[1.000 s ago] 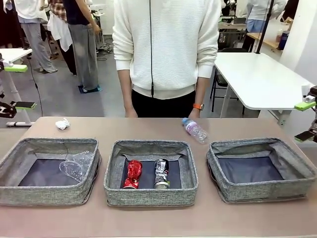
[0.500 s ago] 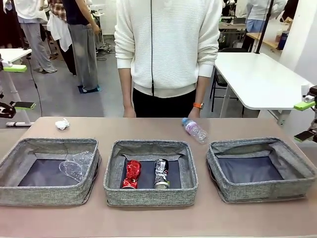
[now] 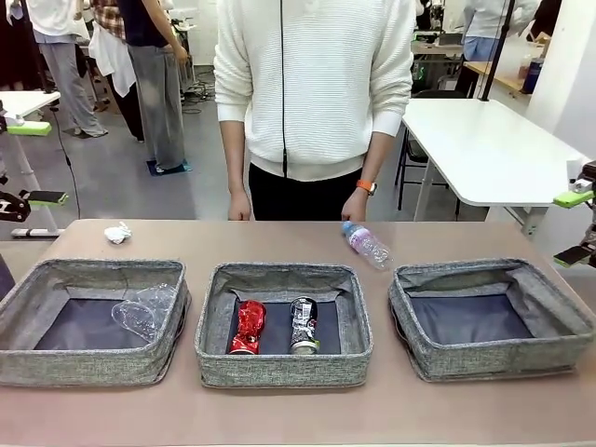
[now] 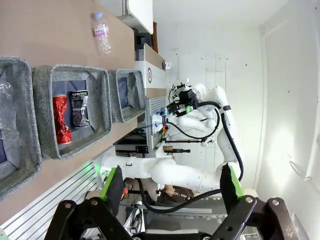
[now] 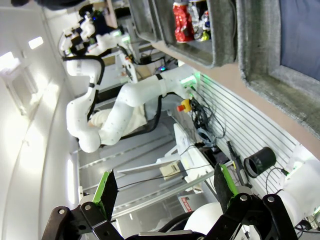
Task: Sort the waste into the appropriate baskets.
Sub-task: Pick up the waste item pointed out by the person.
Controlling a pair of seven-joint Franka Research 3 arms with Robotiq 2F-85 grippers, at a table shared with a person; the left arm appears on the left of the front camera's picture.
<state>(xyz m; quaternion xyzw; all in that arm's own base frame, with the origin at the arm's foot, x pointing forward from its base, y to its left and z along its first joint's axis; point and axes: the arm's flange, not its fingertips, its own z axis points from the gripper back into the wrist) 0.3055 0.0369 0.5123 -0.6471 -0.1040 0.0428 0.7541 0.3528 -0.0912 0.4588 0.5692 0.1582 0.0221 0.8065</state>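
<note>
lying just past the gap between middle basket (image 3: 282,363) and right basket (image 3: 494,358), the bottle (image 3: 366,244) slants cap to upper left; right gripper (image 3: 575,226), jaws wide at the right edge, is nearer than the wide-open left gripper (image 3: 37,163).

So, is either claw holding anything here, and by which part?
Nothing is held. The left claw and the right claw both stand open and empty; the bottle and the paper ball lie loose on the table.
</note>
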